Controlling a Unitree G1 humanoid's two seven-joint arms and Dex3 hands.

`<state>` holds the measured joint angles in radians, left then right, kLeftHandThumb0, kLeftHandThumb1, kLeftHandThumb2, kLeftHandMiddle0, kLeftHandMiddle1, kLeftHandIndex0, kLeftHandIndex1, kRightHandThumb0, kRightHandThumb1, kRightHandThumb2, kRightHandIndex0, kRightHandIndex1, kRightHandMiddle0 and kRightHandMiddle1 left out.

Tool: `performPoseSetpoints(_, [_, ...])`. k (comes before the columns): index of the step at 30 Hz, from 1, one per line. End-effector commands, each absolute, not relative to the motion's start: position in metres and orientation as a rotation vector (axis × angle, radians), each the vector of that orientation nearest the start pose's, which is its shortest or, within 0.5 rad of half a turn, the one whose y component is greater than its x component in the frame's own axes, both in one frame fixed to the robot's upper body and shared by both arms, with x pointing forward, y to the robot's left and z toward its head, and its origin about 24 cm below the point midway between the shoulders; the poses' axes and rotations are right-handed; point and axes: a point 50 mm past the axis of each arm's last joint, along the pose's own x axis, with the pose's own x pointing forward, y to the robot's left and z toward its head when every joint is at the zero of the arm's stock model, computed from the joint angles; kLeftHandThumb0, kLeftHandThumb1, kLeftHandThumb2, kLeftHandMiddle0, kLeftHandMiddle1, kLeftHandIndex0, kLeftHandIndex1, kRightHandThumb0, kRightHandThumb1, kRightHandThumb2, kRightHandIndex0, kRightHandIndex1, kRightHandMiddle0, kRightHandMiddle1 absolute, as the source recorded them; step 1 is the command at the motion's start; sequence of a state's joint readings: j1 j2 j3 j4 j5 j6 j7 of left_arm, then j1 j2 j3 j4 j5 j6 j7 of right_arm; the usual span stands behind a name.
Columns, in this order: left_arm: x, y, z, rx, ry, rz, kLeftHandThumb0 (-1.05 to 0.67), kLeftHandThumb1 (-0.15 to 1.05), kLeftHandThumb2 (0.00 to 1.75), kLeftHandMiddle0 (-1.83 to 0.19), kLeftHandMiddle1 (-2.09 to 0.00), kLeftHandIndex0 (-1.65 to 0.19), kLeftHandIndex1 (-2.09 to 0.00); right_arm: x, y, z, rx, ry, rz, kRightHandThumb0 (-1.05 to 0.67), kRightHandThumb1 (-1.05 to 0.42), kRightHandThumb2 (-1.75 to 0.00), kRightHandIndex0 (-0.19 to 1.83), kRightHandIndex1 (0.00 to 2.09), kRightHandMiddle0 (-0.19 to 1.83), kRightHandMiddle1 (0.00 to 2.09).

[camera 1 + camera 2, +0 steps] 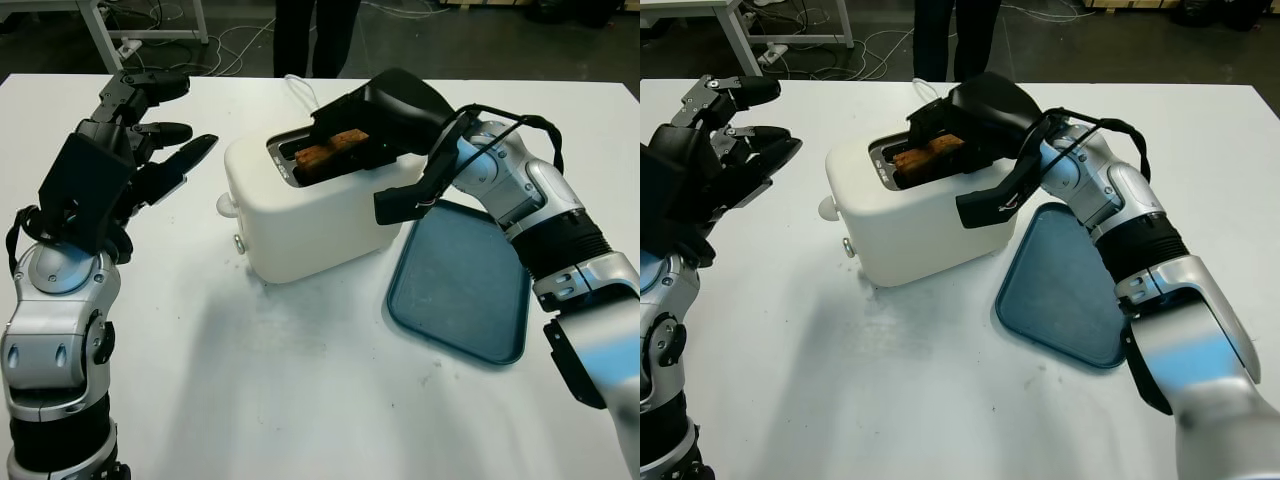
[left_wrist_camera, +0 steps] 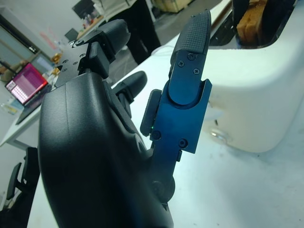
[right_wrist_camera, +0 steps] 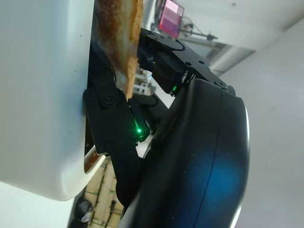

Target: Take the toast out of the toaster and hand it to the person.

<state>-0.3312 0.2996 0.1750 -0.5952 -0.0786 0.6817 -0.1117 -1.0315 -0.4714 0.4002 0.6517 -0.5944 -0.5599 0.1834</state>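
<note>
White tabletop [image 1: 300, 380] spreads before us, with a person's dark legs [image 1: 312, 35] standing past its far edge. On it we see a white toaster [image 1: 310, 210] near the middle and a blue tray [image 1: 465, 285] just beside it on our right. The toast [image 1: 330, 150] stands on edge in the toaster's slot, its top rising a little above the opening and its long axis running along the slot, slanting from near-left to far-right. Our right hand [image 1: 375, 125] sits directly over that slot, and in the right wrist view its fingers [image 3: 111, 118] reach down into the opening on either side of the slice; we judge them closed on the toast, though the contact is partly hidden. Our left hand [image 1: 150, 150] is open, raised above the table to the toaster's left, well apart from the slice. The right hand is far the nearer, so the lift falls to it: straight up along the slot, then outward toward the person.
</note>
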Motion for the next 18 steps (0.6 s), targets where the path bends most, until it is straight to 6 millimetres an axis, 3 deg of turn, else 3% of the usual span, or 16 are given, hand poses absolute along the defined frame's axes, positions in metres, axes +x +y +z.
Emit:
performPoseSetpoints(1, [0.263,0.190,0.207,0.216,-0.254,-0.027,-0.63,0.88,0.00,0.00,-1.17,-0.08,-0.91,0.374,-0.096,0.222,-1.352,-0.743,0.579,-0.46,-0.92,-0.36,1.22,1.75,0.93,1.75])
performPoseSetpoints(10, [0.263,0.191,0.206,0.242,-0.249,-0.021,-0.67,0.89,0.00,-0.02,-1.18,-0.10,-0.91,0.386,-0.102,0.264,-1.292,-0.802,0.382,-0.43,-0.92,-0.25,1.17,1.75,0.91,1.75])
performPoseSetpoints(18, [0.264,0.192,0.205,0.223,-0.247,-0.027,-0.66,0.88,0.00,0.00,-1.18,-0.09,-0.90,0.392,-0.115,0.301,-1.212,-0.792,0.256,-0.42,-0.92,-0.32,1.14,1.75,0.86,1.75])
